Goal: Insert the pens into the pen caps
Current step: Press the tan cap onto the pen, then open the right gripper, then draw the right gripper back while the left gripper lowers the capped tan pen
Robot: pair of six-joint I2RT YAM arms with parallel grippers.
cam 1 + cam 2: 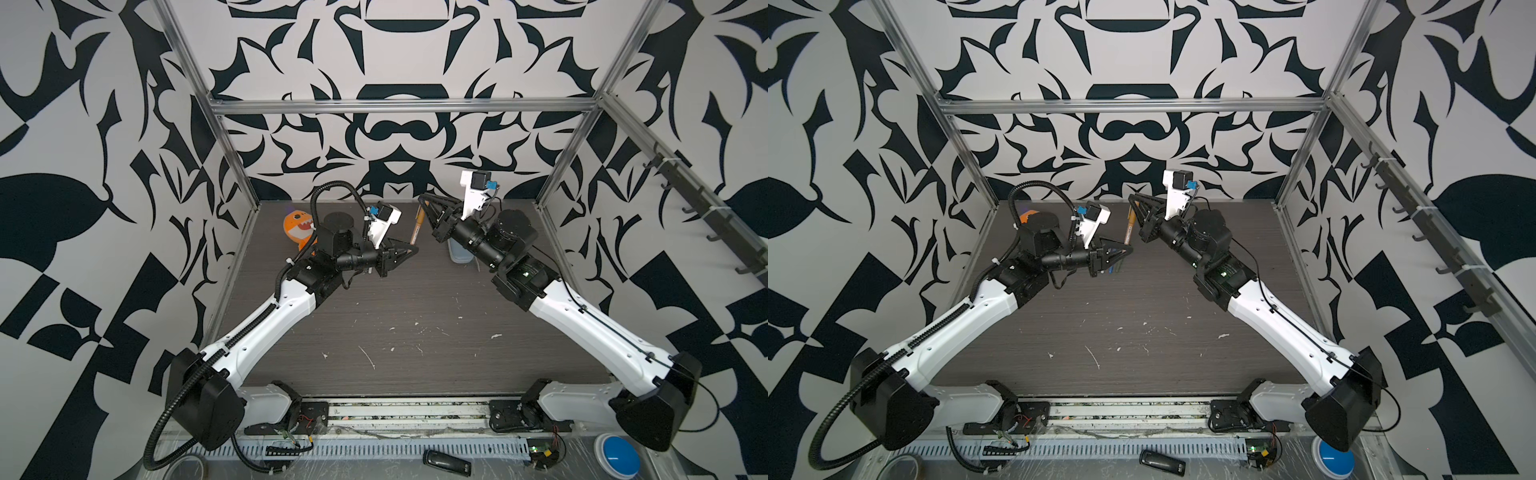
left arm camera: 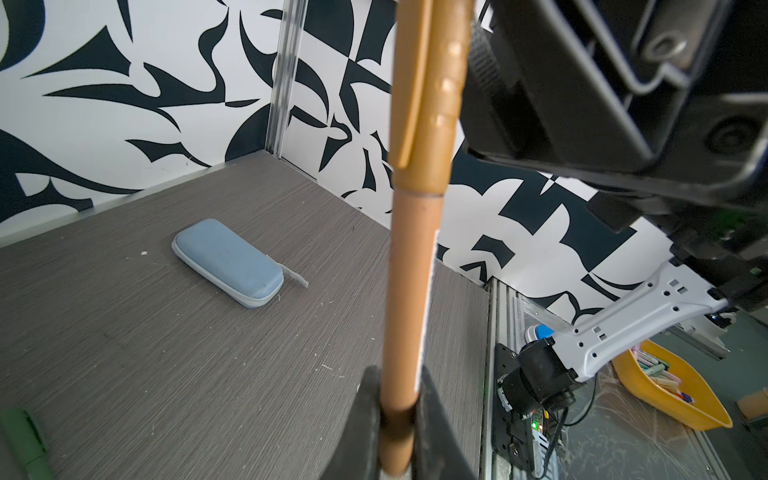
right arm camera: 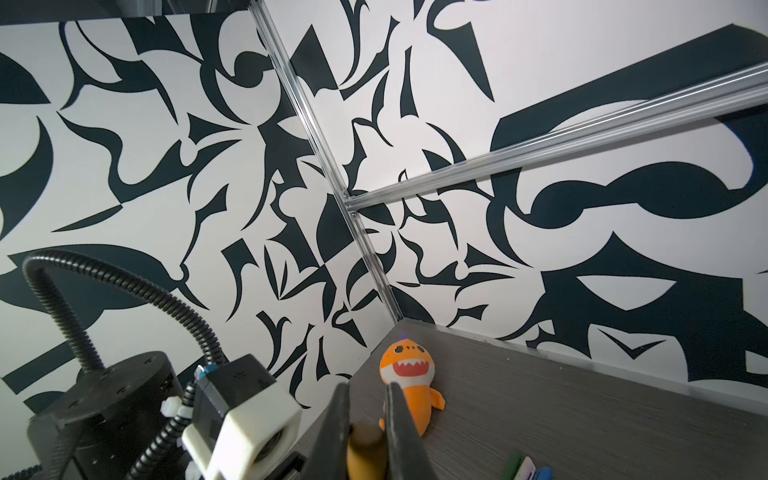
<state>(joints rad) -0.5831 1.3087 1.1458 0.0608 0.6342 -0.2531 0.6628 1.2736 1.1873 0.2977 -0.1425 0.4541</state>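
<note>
Orange-brown pen (image 2: 409, 291), black-and-white walls (image 1: 395, 50).
I see the pen cap (image 2: 432, 95) is a shiny gold-brown. The pen has a white strip down one side. The zip case (image 2: 227, 264) is pale blue. The toy shark (image 3: 409, 382) is orange with white round its mouth. The table (image 1: 415, 299) is grey-brown with thin streaks. The walls are white with big black swirls.

Dark grey, wood-grain table (image 1: 395, 299), seen from above in both top views. Small white flecks (image 1: 368, 355) are scattered over its front half. An orange shark toy (image 3: 409, 384) lies in the back left corner. A pale blue zip case (image 2: 228, 264) lies flat toward the back right, its pull tab resting on the surface. Three pens (image 3: 527, 467), green, white-pink and blue, lie side by side near the toy; only their ends show. A green item (image 2: 25, 440) lies at the edge of the left wrist view, too cropped to identify.
</note>
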